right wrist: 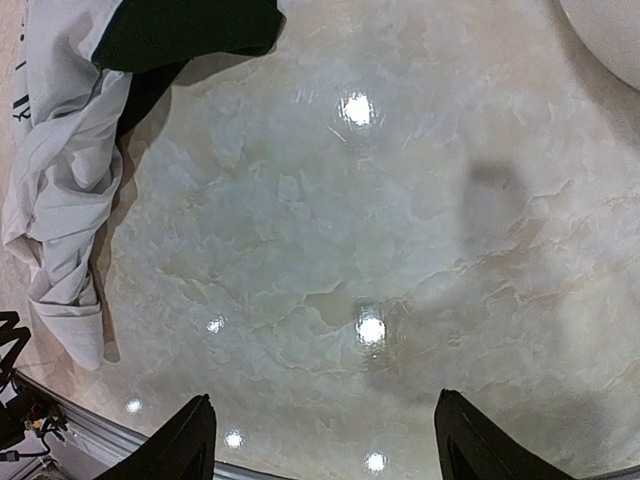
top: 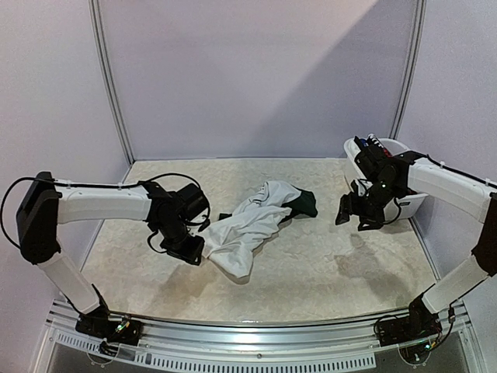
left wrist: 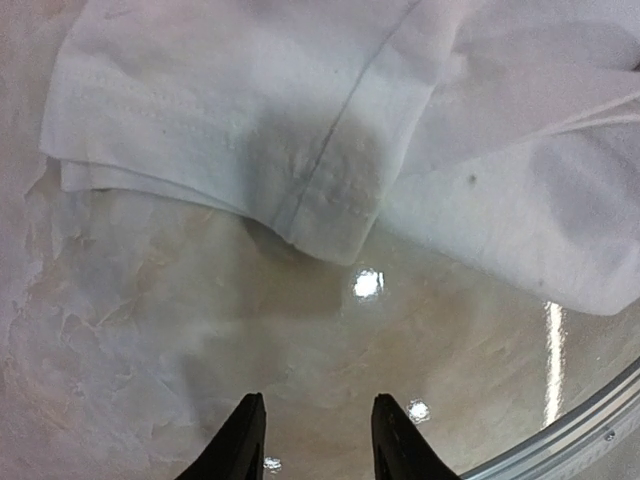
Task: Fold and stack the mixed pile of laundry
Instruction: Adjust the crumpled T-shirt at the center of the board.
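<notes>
**Asker:** Where is the laundry lying?

**Me:** The white T-shirt (top: 245, 225) is lying crumpled at the middle of the table (top: 349, 272). The dark green piece (top: 304, 202) is peeking out at the shirt's 2 o'clock end, and most of it is tucked under the white cloth. My right wrist camera is catching only a sliver of black print (right wrist: 20, 100) at its 9 o'clock edge, too cut off to read.

**Asker:** And your claws?

**Me:** My left claw (left wrist: 315, 445) is hanging released at the shirt's 8 o'clock side. Its fingers (left wrist: 240, 440) are standing apart over bare table, with a hemmed fold of the shirt lying toward 12 o'clock from them, not touching. My right claw (right wrist: 330, 440) is spreading wide over bare table at the shirt's 3 o'clock side, well apart from the cloth and gripping nothing.

**Asker:** Anything else out there?

**Me:** The white tub (top: 388, 155) is sitting at the table's 2 o'clock corner, with my right arm covering much of it. A jumble (top: 373, 144) of dark, red and blue is poking over its rim, too small for me to tell what it is.
</notes>
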`<state>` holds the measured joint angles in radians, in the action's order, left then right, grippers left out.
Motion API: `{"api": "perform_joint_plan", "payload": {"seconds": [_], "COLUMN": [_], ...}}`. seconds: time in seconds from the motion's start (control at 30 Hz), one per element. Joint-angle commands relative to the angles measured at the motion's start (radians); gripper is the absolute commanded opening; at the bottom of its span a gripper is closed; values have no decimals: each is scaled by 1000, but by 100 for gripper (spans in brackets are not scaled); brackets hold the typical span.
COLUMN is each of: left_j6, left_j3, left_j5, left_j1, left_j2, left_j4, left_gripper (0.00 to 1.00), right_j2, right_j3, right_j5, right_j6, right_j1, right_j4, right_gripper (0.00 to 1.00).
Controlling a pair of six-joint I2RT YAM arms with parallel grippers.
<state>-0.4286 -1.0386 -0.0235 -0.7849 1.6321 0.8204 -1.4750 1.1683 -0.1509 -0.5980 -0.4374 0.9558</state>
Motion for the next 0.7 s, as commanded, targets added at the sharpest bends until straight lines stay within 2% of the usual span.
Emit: {"api": "perform_joint_plan", "payload": {"seconds": [0.0, 0.3, 0.67], "left_j6": [43, 79, 91], "left_j3": [-19, -70, -168], "left_j5": [-17, -30, 34], "left_j1": [-16, -16, -7], "left_j2": [40, 105, 155], "left_j4": [-27, -23, 33], "left_gripper": [35, 30, 30], "right_j2": [51, 115, 122], "right_j3": [-32, -77, -56], "right_j5": [5, 17, 20], "right_j6": [-22, -51, -54], "right_j1": [2, 3, 2], "right_j4": [26, 31, 47], "right_gripper": [76, 76, 76]}}
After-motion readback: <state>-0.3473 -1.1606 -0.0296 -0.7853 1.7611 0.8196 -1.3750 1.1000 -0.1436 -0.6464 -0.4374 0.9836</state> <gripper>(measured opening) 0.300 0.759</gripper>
